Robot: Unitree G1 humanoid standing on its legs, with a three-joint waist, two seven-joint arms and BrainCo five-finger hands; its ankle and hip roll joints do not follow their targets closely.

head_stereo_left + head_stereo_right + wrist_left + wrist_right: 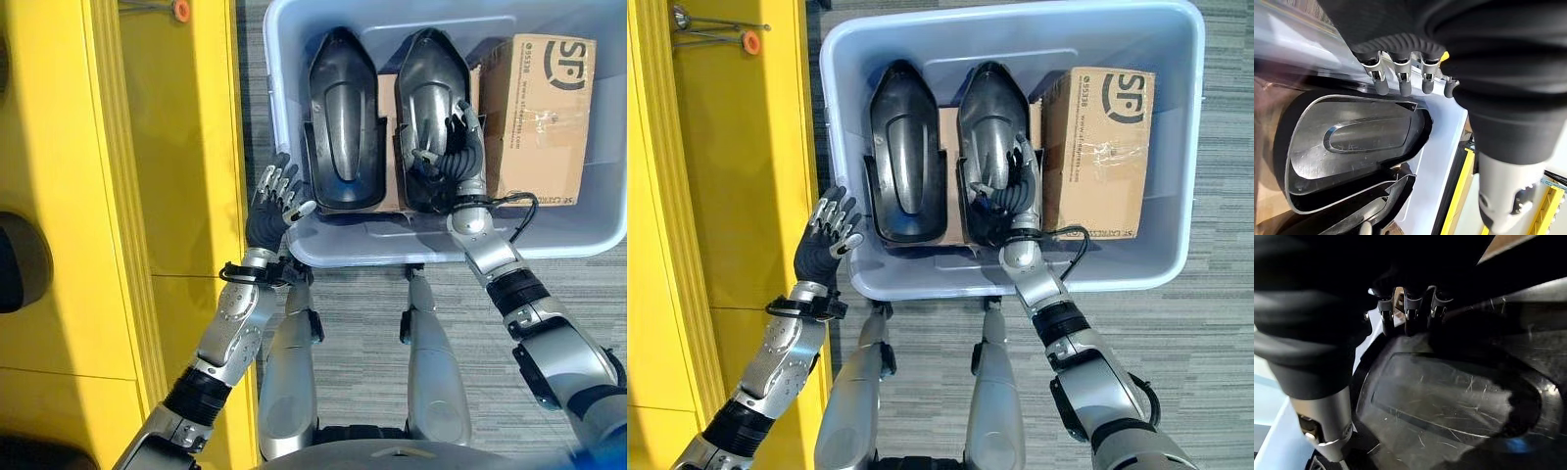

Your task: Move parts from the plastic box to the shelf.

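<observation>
Parts, 2 dark moulded shells (904, 157) (989, 127), stand side by side in the pale plastic box (1176, 147) on the grey carpet, with a cardboard carton (1095, 147) against the right-hand one. The right hand (1011, 196) reaches into the box and lies on the near end of the right-hand shell, fingers spread open; they have not closed on it. The left hand (828, 240) hovers just outside the box's near left corner, fingers loosely spread, holding nothing. The yellow shelf (745, 196) runs along the robot's left. Both shells remain boxed, so the transfer appears barely begun.
</observation>
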